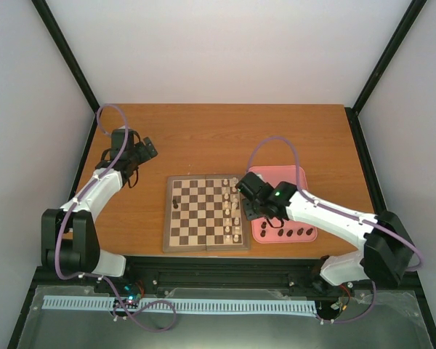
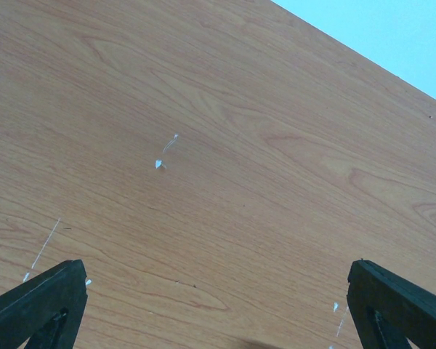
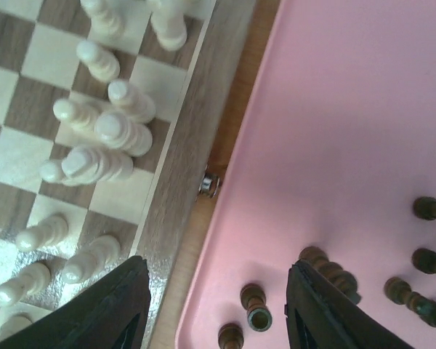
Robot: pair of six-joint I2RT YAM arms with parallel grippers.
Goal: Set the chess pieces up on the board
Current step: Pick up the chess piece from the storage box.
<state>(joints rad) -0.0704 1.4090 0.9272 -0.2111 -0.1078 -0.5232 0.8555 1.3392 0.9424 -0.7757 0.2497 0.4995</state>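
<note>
The wooden board (image 1: 203, 212) lies mid-table; its edge shows in the right wrist view (image 3: 182, 174). One dark piece (image 1: 176, 203) stands on its left side. Several dark pieces lie in the pink tray (image 1: 287, 190), near its front (image 1: 294, 233); in the right wrist view they show at the bottom (image 3: 256, 309) and right (image 3: 429, 258). My right gripper (image 1: 248, 211) is open and empty, hovering over the tray's left rim (image 3: 214, 320). My left gripper (image 1: 147, 150) is open and empty over bare table (image 2: 218, 313) at the far left.
Cream-white pieces (image 1: 232, 211) stand in two columns on the board's right side, close to my right gripper; they also show in the right wrist view (image 3: 102, 145). A small metal hinge (image 3: 209, 185) sits between board and tray.
</note>
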